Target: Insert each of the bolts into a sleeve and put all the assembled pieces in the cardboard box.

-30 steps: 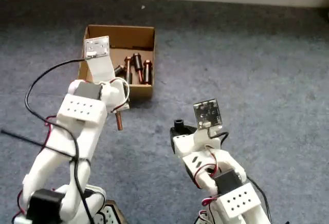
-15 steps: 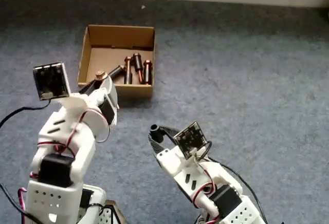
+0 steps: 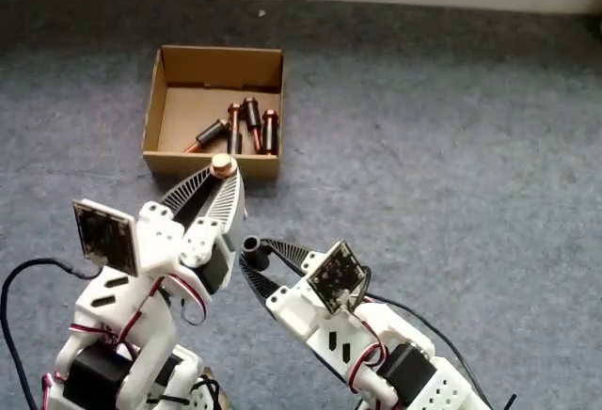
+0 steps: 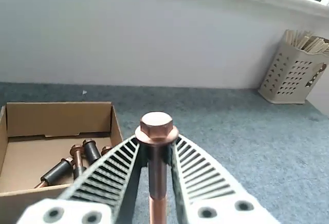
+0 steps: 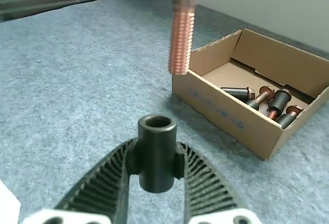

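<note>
**Risks.** The left hand (image 3: 222,180) is clenched on a copper bolt (image 3: 223,165), gripping just under the head, with the shank hanging down free. The right hand (image 3: 256,252) is clenched round a black sleeve (image 5: 157,152), held upright with its mouth open upward. In the right wrist view the threaded end hangs above the sleeve mouth and apart from it, and appears off to one side.

- In my judgement, the main hazard is bringing the two together off axis. The thread would catch on the sleeve rim.
- With a grip so near the head, the bolt could then swing between the fingers, or the sleeve could be pushed askew.
- Either part, if it slips, would drop to the carpeted worktop (image 3: 423,128) between the arms and might roll.

**Containers.** The cardboard box (image 3: 221,51) sits open on the worktop beyond both hands. It holds what look like four assembled pieces, lying toward one side. Three are close together and one is angled apart. The rest of the box floor is bare.
</note>
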Motion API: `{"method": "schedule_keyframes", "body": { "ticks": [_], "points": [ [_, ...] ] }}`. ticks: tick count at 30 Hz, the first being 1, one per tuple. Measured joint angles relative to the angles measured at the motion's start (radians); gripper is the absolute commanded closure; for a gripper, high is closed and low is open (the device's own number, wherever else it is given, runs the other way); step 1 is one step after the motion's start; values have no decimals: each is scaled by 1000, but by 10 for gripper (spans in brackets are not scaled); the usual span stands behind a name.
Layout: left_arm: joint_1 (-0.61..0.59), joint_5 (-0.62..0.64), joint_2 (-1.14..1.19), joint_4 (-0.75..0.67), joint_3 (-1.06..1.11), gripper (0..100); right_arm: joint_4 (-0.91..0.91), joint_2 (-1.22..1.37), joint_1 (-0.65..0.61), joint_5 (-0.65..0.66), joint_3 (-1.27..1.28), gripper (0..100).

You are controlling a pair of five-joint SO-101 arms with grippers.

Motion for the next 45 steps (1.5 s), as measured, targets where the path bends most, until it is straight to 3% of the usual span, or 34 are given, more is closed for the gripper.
{"method": "schedule_keyframes", "body": {
  "ticks": [6,19,25,36,42,45],
  "points": [
    [48,-28,-106,23,60,995,0,0,0,0,0,994],
    [61,-37,-112,130,60,995,0,0,15,0,2,994],
    [163,-81,-112,130,66,995,0,-2,17,2,0,994],
    [167,-87,-117,164,92,992,2,0,25,2,3,994],
    [176,-209,-120,241,86,827,2,2,77,-38,3,994],
    [175,-230,-112,318,92,808,0,0,104,-61,-15,994]
  ]
}}
